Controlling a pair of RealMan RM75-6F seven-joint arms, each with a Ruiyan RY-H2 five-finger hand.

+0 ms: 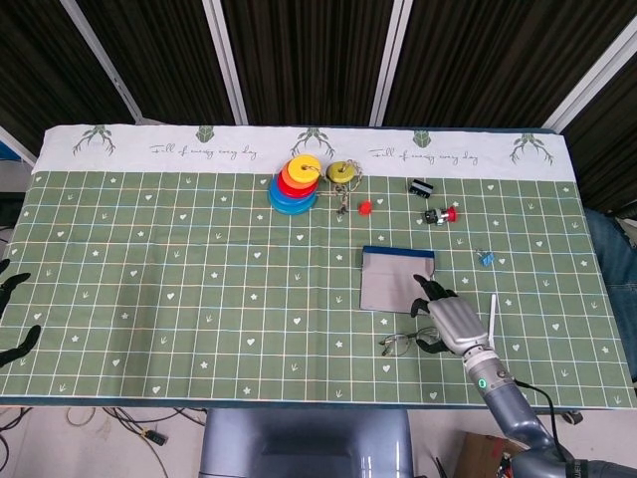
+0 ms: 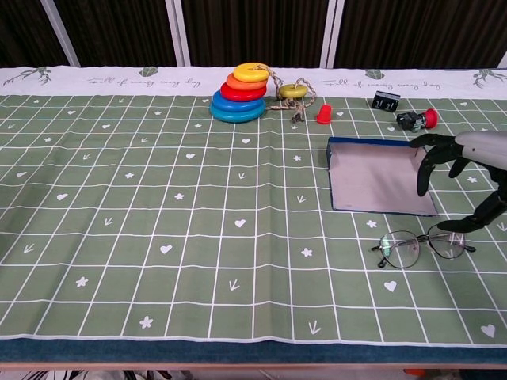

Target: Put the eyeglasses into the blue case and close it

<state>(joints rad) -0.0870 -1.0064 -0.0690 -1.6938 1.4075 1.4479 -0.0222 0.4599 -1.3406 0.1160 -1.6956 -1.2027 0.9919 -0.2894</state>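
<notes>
One pair of glasses (image 2: 420, 245) lies flat on the cloth, lenses toward the table's near edge, just in front of the case (image 2: 377, 184). Right hand (image 2: 465, 176) hangs over the right end of the glasses; its fingers (image 2: 425, 170) are spread and curved downward over the case's near right corner, thumb tip low beside the right lens. Whether the thumb touches the frame cannot be told. Nothing is gripped. From the head camera the same hand (image 1: 446, 321) sits between case (image 1: 397, 279) and glasses (image 1: 410, 342), partly covering the right lens.

Case lies open, grey lining up, blue rim showing.

Left hand (image 1: 14, 317) sits at the far left table edge, fingers apart, holding nothing.

Surface: green grid cloth (image 2: 158, 206) with white hearts and stars, pale printed band along the far edge. Dark slatted wall behind.

Count: one ring stack (image 2: 240, 93), one red cone (image 2: 323, 114), one blue binder clip, one small black block, one red-capped part (image 2: 419, 119).
</notes>
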